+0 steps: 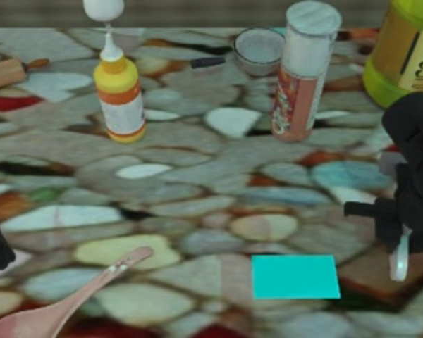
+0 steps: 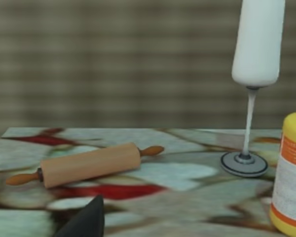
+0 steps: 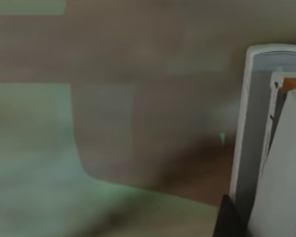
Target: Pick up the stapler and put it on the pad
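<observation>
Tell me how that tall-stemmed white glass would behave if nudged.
The glass is probably tippy: a tall bowl rides on a thin stem over a small foot. The stem looks fragile. Once toppled, its rounded bowl would likely roll.

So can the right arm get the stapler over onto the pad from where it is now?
Probably yes. The right gripper holds the stapler just right of the pad, with nothing standing between them.
</observation>
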You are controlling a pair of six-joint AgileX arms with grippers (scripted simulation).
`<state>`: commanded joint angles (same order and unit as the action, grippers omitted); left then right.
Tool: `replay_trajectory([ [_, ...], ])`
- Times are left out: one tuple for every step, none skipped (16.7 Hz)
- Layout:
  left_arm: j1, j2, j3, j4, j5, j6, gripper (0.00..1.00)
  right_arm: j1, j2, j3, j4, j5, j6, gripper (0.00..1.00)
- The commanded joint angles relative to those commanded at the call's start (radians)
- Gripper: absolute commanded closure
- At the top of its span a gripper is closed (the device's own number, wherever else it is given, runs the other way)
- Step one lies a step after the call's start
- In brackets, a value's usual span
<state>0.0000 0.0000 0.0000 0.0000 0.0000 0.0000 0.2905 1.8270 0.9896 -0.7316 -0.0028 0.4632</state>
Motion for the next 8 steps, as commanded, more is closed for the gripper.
replay_trajectory([
  [0.0, 0.0, 0.0, 0.0, 0.0, 0.0, 0.0, -0.002, -0.001, 0.0, 0.0, 0.0, 0.001, 1.0],
  [0.0, 0.0, 0.0, 0.0, 0.0, 0.0, 0.0, -0.001, -0.002, 0.003, -0.003, 0.0, 0.001, 1.0],
  [0.0, 0.0, 0.0, 0.0, 0.0, 0.0, 0.0, -0.001, -0.006, 0.013, -0.016, 0.0, 0.001, 1.0],
  [0.0, 0.0, 0.0, 0.0, 0.0, 0.0, 0.0, 0.0, -0.013, 0.03, -0.04, 0.0, 0.001, 1.0],
  [0.0, 0.0, 0.0, 0.0, 0.0, 0.0, 0.0, 0.001, -0.024, 0.051, -0.074, 0.0, 0.001, 1.0],
  [0.0, 0.0, 0.0, 0.0, 0.0, 0.0, 0.0, 0.001, -0.037, 0.076, -0.114, 0.0, 0.001, 1.0],
  [0.0, 0.0, 0.0, 0.0, 0.0, 0.0, 0.0, 0.001, -0.053, 0.103, -0.159, 0.0, 0.001, 1.0],
  [0.0, 0.0, 0.0, 0.0, 0.0, 0.0, 0.0, 0.001, -0.07, 0.131, -0.209, 0.0, 0.001, 1.0],
])
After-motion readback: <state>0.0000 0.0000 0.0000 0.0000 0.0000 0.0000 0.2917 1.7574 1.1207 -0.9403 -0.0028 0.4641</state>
